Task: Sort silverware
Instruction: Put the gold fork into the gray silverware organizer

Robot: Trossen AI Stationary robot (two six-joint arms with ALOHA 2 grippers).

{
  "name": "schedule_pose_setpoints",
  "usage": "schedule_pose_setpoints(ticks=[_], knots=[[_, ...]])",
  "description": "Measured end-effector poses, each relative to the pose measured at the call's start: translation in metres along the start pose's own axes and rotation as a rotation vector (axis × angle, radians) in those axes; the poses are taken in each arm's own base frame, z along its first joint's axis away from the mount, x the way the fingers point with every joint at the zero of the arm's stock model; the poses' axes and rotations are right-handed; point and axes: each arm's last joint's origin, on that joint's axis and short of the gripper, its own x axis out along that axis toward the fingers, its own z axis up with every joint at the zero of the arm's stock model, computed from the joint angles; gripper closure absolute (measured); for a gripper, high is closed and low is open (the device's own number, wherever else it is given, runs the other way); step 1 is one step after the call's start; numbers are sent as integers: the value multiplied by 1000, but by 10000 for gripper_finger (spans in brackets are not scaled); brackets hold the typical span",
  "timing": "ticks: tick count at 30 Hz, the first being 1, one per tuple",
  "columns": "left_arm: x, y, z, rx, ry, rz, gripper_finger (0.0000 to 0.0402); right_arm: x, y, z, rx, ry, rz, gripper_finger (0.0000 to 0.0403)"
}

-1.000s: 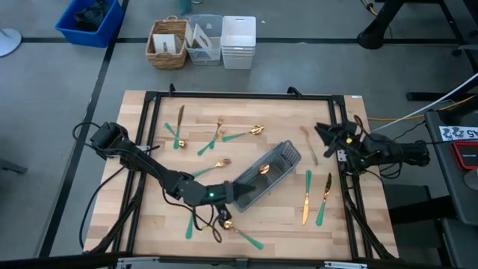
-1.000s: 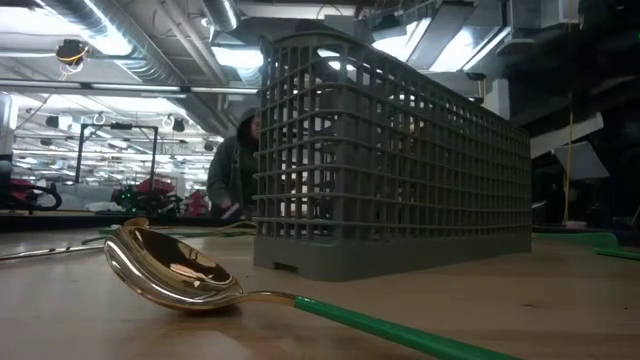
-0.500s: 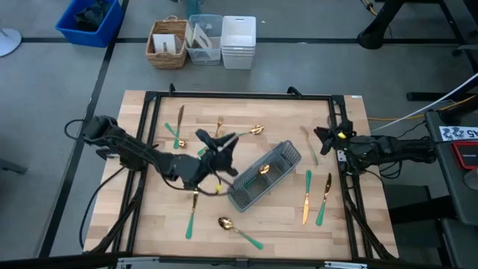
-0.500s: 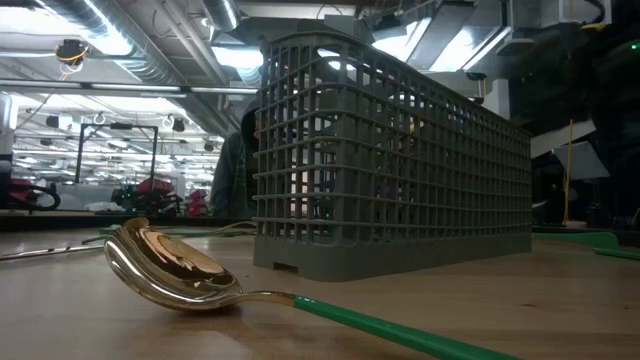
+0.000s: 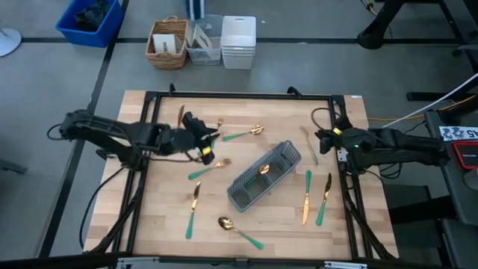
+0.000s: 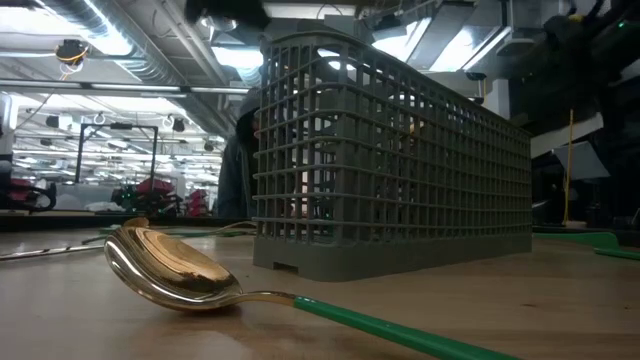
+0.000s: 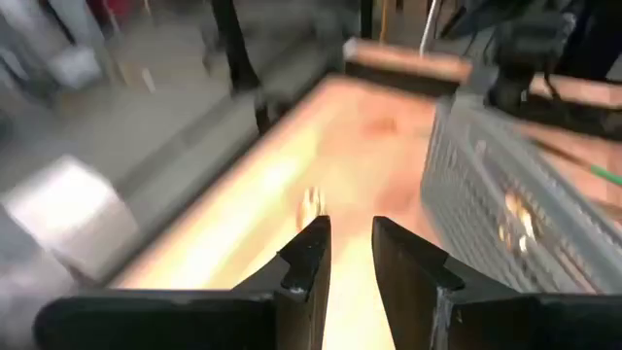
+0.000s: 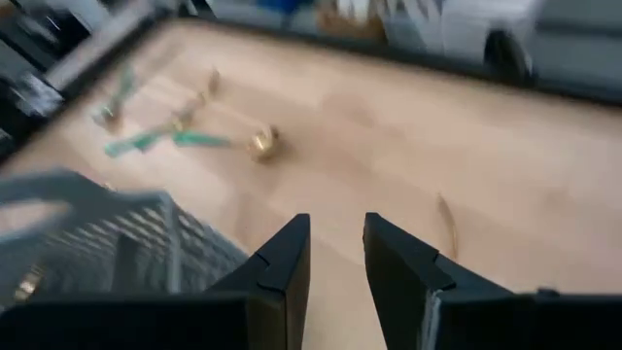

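Observation:
The silverware lies scattered on the wooden table: a knife, forks and a spoon at the far left. A knife and a spoon lie near. Three pieces lie right of the grey caddy. One gold piece lies inside the caddy. My left gripper hovers above the far-left forks, open by a narrow gap and empty. My right gripper waits at the right edge, also narrowly open and empty.
A pale spoon lies just in front of the right gripper. A black frame borders the table. Beyond the far edge stand a wicker basket, white bins and a blue crate. A person stands behind the caddy in the low view.
My left gripper has swung away from the caddy's near-left end, toward the table's far-left, and now hangs over the forks there. It holds nothing. The knife and spoon near the front edge, once partly under the arm, lie uncovered. The caddy has stayed in place.

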Motion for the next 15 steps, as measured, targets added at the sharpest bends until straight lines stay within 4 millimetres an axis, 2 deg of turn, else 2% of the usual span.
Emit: schedule_pose_setpoints(ticks=[7, 15], knots=[[12, 25, -7, -44, 131, 102, 329, 38, -2, 3, 46, 186, -213, 302], [20, 43, -13, -23, 266, 79, 329, 80, -13, 9, 95, 424, -293, 302]])
